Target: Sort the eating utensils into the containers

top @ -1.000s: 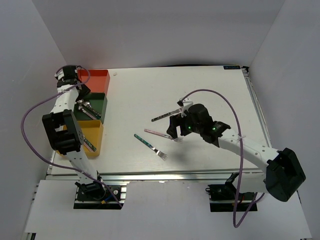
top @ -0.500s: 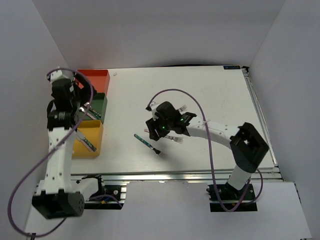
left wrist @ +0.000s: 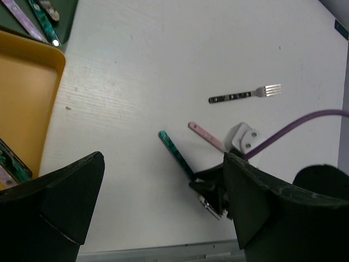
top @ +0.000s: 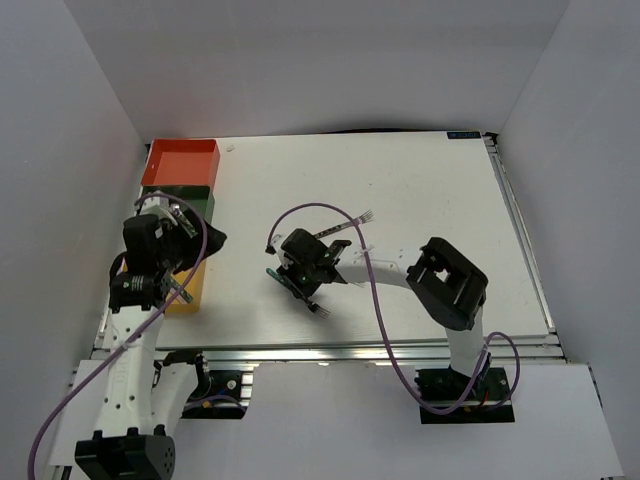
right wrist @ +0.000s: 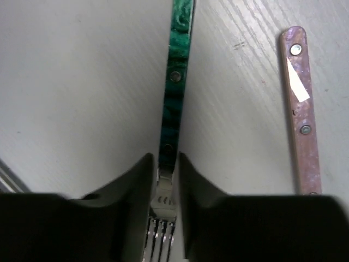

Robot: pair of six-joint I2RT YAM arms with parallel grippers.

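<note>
Teal fork (right wrist: 173, 109): flat on the tabletop (top: 430, 190), left of centre and toward the near edge.
Right tool (right wrist: 163, 166): fingers closing around the teal fork's neck.
Pink fork (right wrist: 300, 109): just beside the teal handle, not touching it.
Dark fork (left wrist: 242, 96): lies apart, toward the far edge.
Containers: orange-red bin (top: 180, 160), dark green bin (top: 195, 200) and yellow bin (left wrist: 27, 93) in a row along the left edge.
Left tool (left wrist: 163, 164): spread wide, holding nothing, above the dark green and yellow bins.
Open room: white surface runs from the forks to the right and far edges.
Change: a second ago the right tool hung nearer the middle, and the left arm reached toward the far-left corner. Both have since shifted.
</note>
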